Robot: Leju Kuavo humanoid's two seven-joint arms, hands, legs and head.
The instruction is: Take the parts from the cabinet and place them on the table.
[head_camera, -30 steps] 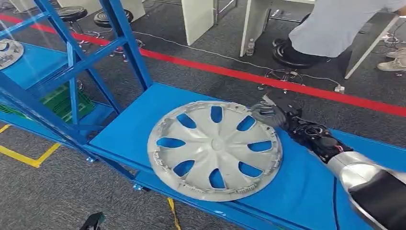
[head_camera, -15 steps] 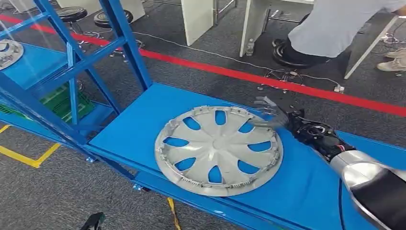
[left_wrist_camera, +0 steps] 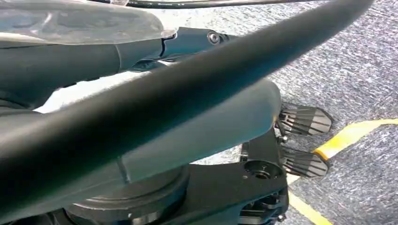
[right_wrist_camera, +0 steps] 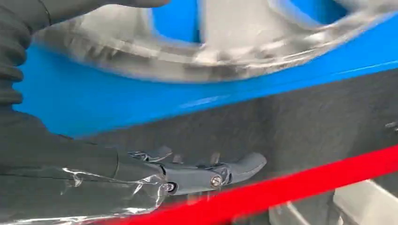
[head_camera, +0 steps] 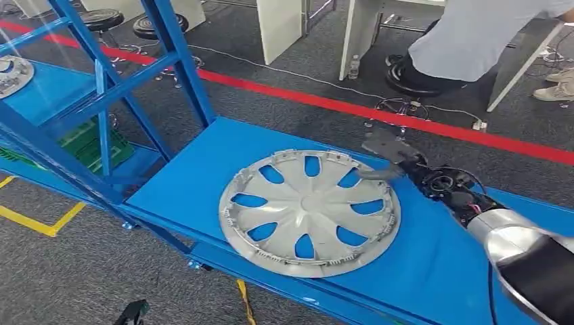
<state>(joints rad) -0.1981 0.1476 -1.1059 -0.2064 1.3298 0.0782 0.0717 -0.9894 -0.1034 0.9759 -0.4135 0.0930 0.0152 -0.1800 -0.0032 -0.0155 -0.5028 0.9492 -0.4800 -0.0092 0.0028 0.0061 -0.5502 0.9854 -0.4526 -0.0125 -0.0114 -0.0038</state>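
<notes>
**Hubcap flat on the blue table, right hand at its far rim**

The silver hubcap [head_camera: 310, 213] lies flat on the blue table [head_camera: 203, 162], spanning nearly the table's full depth with its near rim right at the front edge, but it rests stably and needs no support. The right hand [head_camera: 384, 161] sits at about the 1 o'clock point of the hubcap's rim, its arm reaching in from the 4 o'clock side. In the head view the fingers look spread and flattened over the rim edge, and the motion blur makes it hard to say whether they touch the plastic. In the right wrist view a finger [right_wrist_camera: 220, 171] stretches out straight beyond the table edge, over the grey carpet and the red floor line [right_wrist_camera: 300, 187], with nothing clasped, so I judge the hand to be holding nothing, fingers apart, and the placing step as good as done.

The left hand [left_wrist_camera: 300, 140] hangs low over the floor beside a yellow line [left_wrist_camera: 347, 136]; dark ribbed fingertips show past the robot's own body, but whether the fingers are wide or curled I cannot tell.

The hubcap is a pale silver-grey plastic disc, face up, with a ring of teardrop openings through which the blue top shows, broad spokes between them, a small round hub at centre and a ridged outer rim.

At 10 o'clock stands the blue cabinet frame [head_camera: 101, 88], with another hubcap [head_camera: 12, 73] on its shelf; that one looks like the next part to fetch.
</notes>
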